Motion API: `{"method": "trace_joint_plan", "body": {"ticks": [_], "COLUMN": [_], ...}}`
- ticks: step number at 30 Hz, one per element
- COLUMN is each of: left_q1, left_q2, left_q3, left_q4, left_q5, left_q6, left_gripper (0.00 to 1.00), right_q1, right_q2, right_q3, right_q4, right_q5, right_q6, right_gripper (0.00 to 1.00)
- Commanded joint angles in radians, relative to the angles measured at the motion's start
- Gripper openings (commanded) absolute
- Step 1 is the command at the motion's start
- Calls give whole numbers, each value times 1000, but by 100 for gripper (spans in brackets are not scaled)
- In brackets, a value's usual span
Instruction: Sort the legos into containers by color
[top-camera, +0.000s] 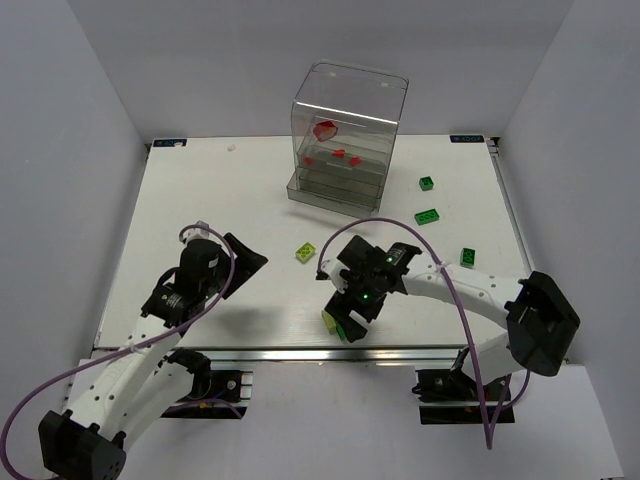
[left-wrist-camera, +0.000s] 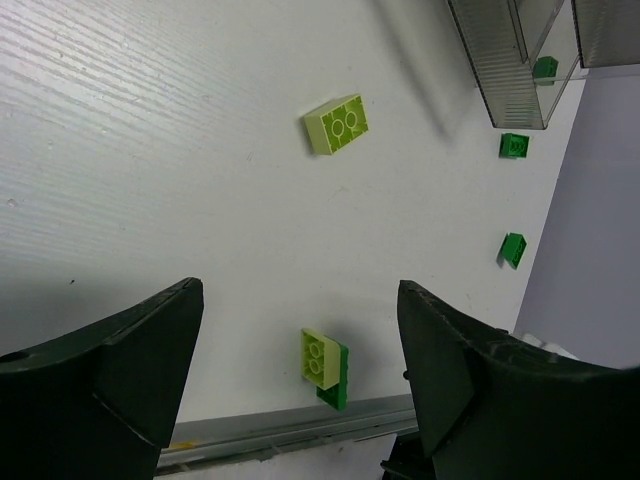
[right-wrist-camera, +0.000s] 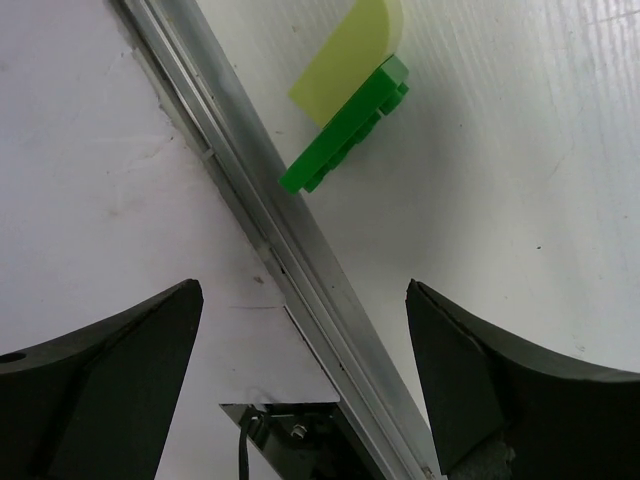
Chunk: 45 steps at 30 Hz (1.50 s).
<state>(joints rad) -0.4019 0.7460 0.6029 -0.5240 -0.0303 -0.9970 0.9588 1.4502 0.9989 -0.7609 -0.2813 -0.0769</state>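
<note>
The clear container (top-camera: 345, 135) stands at the back centre with red pieces (top-camera: 325, 128) inside. A yellow-green brick (top-camera: 305, 253) lies mid-table, also in the left wrist view (left-wrist-camera: 338, 124). A yellow-green brick stacked on a dark green one (top-camera: 333, 322) sits at the front edge, seen in both wrist views (left-wrist-camera: 324, 365) (right-wrist-camera: 345, 130). Three dark green bricks (top-camera: 427, 215) lie at the right. My right gripper (top-camera: 352, 316) (right-wrist-camera: 303, 300) is open and empty, just over the stacked pair. My left gripper (top-camera: 245, 262) (left-wrist-camera: 298, 300) is open and empty, left of the yellow-green brick.
The table's metal front rail (right-wrist-camera: 270, 230) runs right under my right gripper. Dark green bricks (left-wrist-camera: 514, 145) lie near the container's base (left-wrist-camera: 500, 90). White walls close in the table on the left, right and back.
</note>
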Motion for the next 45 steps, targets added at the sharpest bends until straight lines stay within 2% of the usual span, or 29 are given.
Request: {"method": "trace_joint_plan", "body": {"ticks": [1, 11, 25, 32, 34, 35, 40, 43, 44, 45], "left_q1": [-3, -12, -12, -12, -12, -12, -12, -12, -12, -12], "left_q2": [-27, -85, -117, -117, -116, -116, -103, -91, -85, -80], "left_q3": [-12, -6, -11, -14, -18, -20, -34, -57, -75, -86], "left_q4": [-16, -67, -73, -57, -50, -47, 13, 87, 111, 160], "left_q5": [-5, -26, -25, -25, -20, -20, 10, 78, 114, 137], "left_q6": [-23, -46, -72, -78, -80, -80, -78, -84, -88, -104], "left_gripper": [88, 88, 89, 89, 89, 89, 89, 89, 89, 89], "right_q1": [20, 84, 87, 89, 92, 87, 87, 80, 78, 74], "right_q2": [16, 136, 226, 249, 254, 256, 266, 254, 246, 234], "right_q3": [12, 56, 53, 50, 44, 37, 27, 18, 17, 15], "right_q4": [38, 115, 189, 198, 201, 201, 213, 236, 254, 262], "right_q5": [43, 77, 110, 146, 162, 165, 182, 203, 206, 208], "right_q6": [43, 52, 69, 69, 69, 69, 94, 82, 81, 37], "right_gripper": [87, 84, 74, 54, 52, 47, 37, 21, 4, 0]}}
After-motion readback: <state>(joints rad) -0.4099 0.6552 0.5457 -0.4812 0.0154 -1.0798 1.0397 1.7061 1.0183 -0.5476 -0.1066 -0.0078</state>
